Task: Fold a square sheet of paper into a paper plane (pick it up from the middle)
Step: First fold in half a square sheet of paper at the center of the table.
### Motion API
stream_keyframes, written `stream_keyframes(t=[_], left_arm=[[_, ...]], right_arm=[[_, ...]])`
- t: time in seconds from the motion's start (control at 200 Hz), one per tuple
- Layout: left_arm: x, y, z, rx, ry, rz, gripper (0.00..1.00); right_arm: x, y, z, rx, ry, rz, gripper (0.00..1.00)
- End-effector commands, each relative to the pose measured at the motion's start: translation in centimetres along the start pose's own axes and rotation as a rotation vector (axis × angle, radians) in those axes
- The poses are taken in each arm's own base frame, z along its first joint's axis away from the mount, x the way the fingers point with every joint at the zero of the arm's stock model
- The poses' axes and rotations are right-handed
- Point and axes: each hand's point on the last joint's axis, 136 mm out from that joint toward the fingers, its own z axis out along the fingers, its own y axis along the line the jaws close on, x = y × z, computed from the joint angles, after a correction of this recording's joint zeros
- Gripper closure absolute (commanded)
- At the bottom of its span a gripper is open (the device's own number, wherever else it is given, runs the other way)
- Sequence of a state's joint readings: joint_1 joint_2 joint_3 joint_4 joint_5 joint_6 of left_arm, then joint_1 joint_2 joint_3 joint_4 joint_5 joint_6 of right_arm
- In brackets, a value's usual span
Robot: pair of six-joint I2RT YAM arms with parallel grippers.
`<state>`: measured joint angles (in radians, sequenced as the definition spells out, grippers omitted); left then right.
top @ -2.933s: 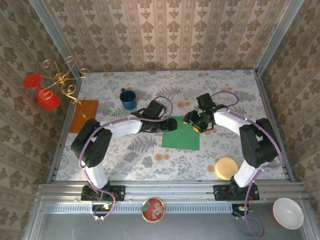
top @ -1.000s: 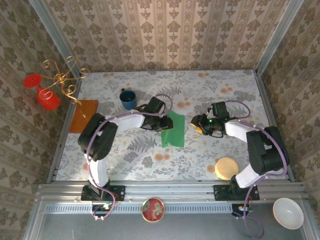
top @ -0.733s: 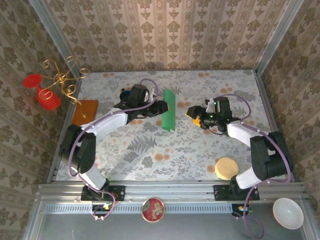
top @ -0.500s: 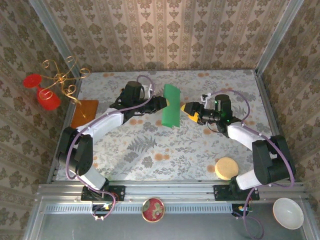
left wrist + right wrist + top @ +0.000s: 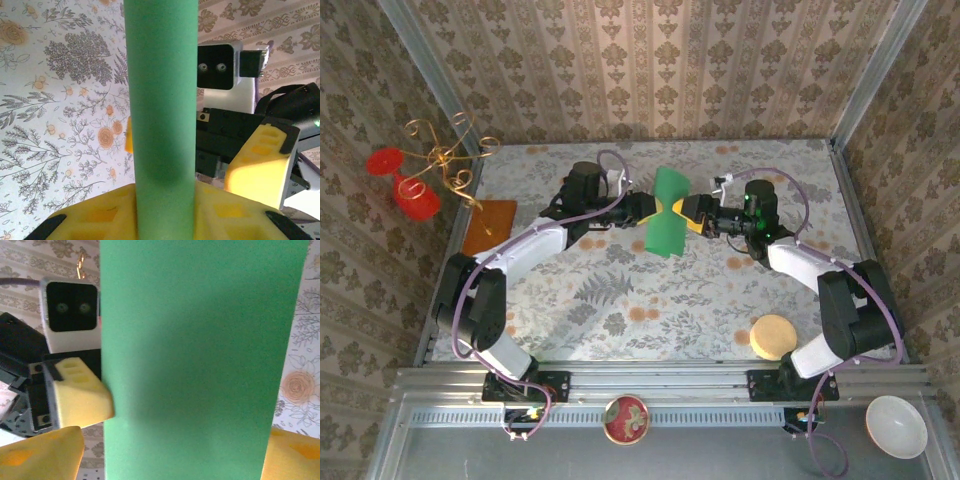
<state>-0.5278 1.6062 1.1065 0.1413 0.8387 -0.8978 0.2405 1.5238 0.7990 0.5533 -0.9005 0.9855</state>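
Behind the green sheet (image 5: 667, 214), the left end effector (image 5: 650, 207) sits half hidden.

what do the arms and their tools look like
The left arm and right arm are white-shelled with black joints; a thin lilac cable loops along each. The left tool and right tool have chunky yellow fingers with square recesses and black strips. Each wrist carries a white camera box, black-faced.

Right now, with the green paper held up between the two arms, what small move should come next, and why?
Probably the right gripper should close on the square sheet of paper. The left gripper pinches it up off the table, and the right's yellow fingers stand open on either side of it.
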Motion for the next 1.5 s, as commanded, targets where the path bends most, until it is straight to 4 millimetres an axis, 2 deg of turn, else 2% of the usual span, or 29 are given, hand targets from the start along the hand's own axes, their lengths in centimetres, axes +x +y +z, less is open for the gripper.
stream_keyframes(t=[0.0, 0.11, 0.19, 0.39, 0.535, 0.595, 0.65, 0.795, 0.915, 1.01, 1.085, 1.195, 1.285, 1.496], left_arm=[[0.2, 1.4, -0.4, -0.036, 0.008, -0.021, 0.69], [0.3, 2.9, -0.8, -0.107, 0.003, -0.031, 0.70], [0.5, 3.9, -0.8, -0.148, 0.008, -0.033, 0.71], [0.6, 4.4, -0.5, -0.154, 0.018, -0.039, 0.72], [0.7, 4.5, -0.5, -0.154, 0.016, -0.042, 0.72], [0.8, 4.9, -0.5, -0.165, 0.016, -0.054, 0.70], [1.0, 5.7, -0.5, -0.189, 0.009, -0.071, 0.64], [2.3, 9.8, -0.6, -0.328, -0.022, -0.140, 0.44], [2.9, 12.6, -2.2, -0.432, -0.068, -0.197, 0.28], [2.5, 12.9, -3.8, -0.450, -0.115, -0.208, 0.21], [1.7, 13.1, -5.6, -0.461, -0.169, -0.210, 0.17], [1.5, 12.9, -7.0, -0.470, -0.213, -0.200, 0.13], [1.5, 12.7, -7.5, -0.470, -0.230, -0.194, 0.11], [2.6, 13.3, -7.1, -0.464, -0.199, -0.198, 0.04]], right_arm=[[-0.2, 1.5, 0.2, -0.049, 0.022, -0.029, 0.24], [0.0, 1.0, 0.1, -0.015, 0.023, -0.034, 0.39], [0.0, 0.5, 0.0, 0.006, 0.018, -0.029, 0.45], [0.0, -0.4, 0.2, 0.042, 0.024, 0.002, 0.64], [0.1, -1.6, 0.5, 0.092, 0.037, 0.047, 0.84], [0.1, -2.2, 0.5, 0.116, 0.036, 0.063, 0.90], [0.2, -2.6, 0.5, 0.137, 0.038, 0.076, 0.93], [1.0, -3.6, 0.4, 0.201, 0.077, 0.114, 0.96], [1.2, -4.5, -0.4, 0.336, 0.114, 0.122, 0.97], [0.8, -4.2, -1.2, 0.412, 0.123, 0.111, 0.98], [0.4, -3.1, -1.5, 0.431, 0.123, 0.093, 0.98], [0.4, -1.4, -1.0, 0.441, 0.140, 0.066, 0.98], [0.5, -0.6, 0.0, 0.441, 0.155, 0.047, 0.97], [2.9, -2.2, 4.6, 0.327, 0.206, 0.134, 0.97]])
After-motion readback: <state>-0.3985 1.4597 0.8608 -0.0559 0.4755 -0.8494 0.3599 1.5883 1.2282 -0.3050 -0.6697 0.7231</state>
